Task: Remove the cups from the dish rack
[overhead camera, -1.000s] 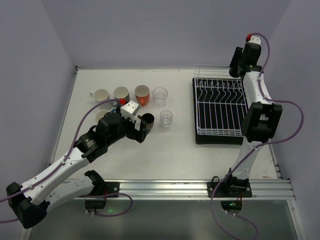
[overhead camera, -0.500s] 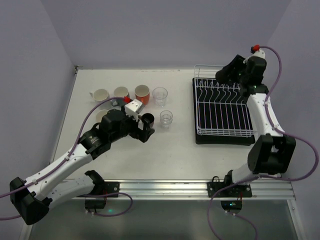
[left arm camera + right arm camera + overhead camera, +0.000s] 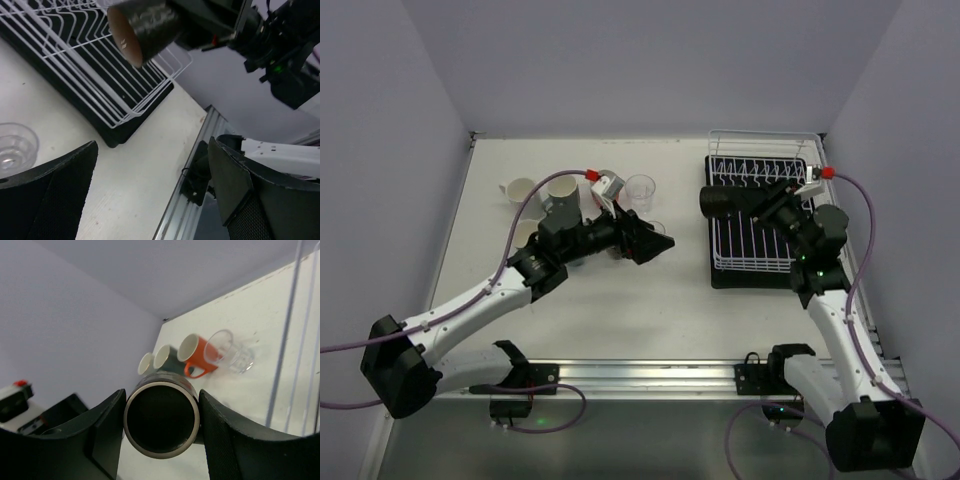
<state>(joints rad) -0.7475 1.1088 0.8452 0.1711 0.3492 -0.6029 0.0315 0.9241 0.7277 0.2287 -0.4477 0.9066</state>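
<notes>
Swinging up from the far end of the rack, the right gripper has carried a dark brown cup out over the rack's left edge. The cup lies sideways with its mouth toward the left arm, the jaws pinching its sides. The left gripper has come away from the unloaded cups at the far left and reaches right above the table. Its jaws are spread wide, near the cup but apart from it. A handover seems next. The rack looks bare otherwise, though the arm hides part.

One dish rack, two clear glasses, perhaps five mugs, some hidden.
</notes>
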